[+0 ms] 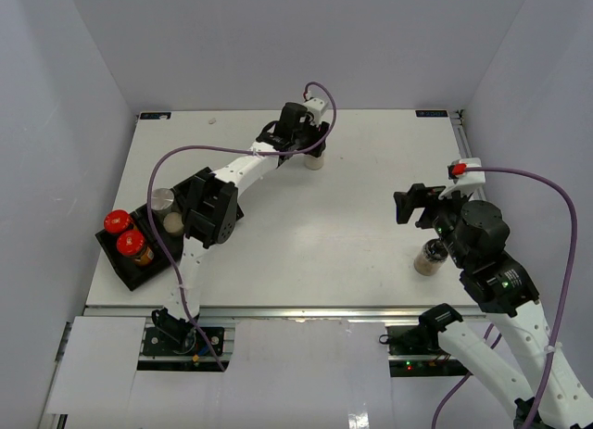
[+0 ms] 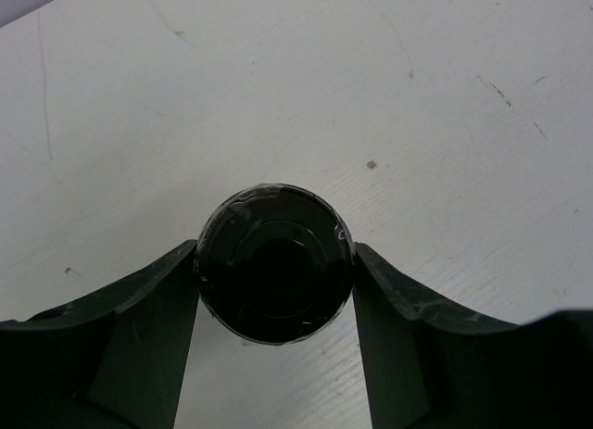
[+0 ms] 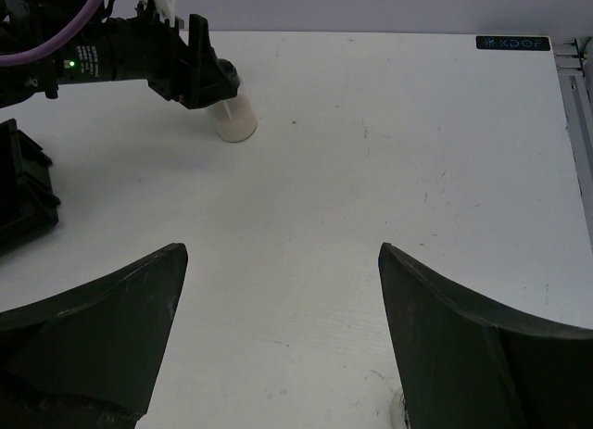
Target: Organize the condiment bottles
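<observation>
A condiment bottle with a black cap (image 2: 274, 273) and pale contents (image 1: 315, 161) stands at the far middle of the table. My left gripper (image 2: 275, 251) is shut on it, one finger pressing each side of the cap; the right wrist view shows this bottle (image 3: 236, 119) too. My right gripper (image 3: 281, 253) hangs open over bare table on the right, nothing between its fingers. A bottle with tan contents (image 1: 431, 259) stands just beside the right arm. Two red-capped bottles (image 1: 118, 221) (image 1: 135, 246), a silvery-capped one (image 1: 163, 201) and a pale one (image 1: 173, 224) sit in the black tray (image 1: 130, 271).
The black tray lies at the table's left edge, partly under the left arm (image 1: 208, 207). Purple cables loop above both arms. A metal rail (image 1: 278, 310) runs along the near edge. Grey walls enclose the table on three sides.
</observation>
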`<state>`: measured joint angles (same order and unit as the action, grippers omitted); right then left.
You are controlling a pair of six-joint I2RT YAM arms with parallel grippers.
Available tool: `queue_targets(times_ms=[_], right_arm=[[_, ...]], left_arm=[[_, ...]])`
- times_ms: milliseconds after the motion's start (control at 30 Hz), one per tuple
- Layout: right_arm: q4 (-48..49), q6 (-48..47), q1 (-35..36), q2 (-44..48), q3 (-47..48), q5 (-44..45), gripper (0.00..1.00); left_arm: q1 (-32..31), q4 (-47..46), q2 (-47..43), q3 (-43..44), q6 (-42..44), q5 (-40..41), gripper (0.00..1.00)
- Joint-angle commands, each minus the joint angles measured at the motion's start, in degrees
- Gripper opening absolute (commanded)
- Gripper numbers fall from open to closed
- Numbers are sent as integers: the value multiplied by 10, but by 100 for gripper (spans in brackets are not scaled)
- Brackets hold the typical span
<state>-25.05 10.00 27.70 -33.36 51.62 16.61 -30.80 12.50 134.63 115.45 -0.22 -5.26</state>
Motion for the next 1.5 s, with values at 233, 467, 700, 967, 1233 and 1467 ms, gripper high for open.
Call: queue_targets(times_ms=[233, 467, 700, 967, 1233, 1467], right_arm=[[35, -11, -2, 15, -9, 15, 90], [29, -4, -2, 21, -3, 2, 90], [27, 2, -2, 24, -7, -8, 90], [28, 6, -1, 22, -5, -27, 90], [30, 10, -2, 17, 3, -48, 90], [33, 12, -2, 16, -3, -51, 90]], left_arm=[[-13, 2, -35, -18, -2, 30, 8], [-13, -15, -168, -101, -21, 131, 0], [-10, 7, -289, -172, -33, 222, 0], [46, 33, -467, -307, -104, 296, 0], [139, 41, -589, -426, -168, 337, 0], [177, 22, -586, -487, -198, 340, 0]])
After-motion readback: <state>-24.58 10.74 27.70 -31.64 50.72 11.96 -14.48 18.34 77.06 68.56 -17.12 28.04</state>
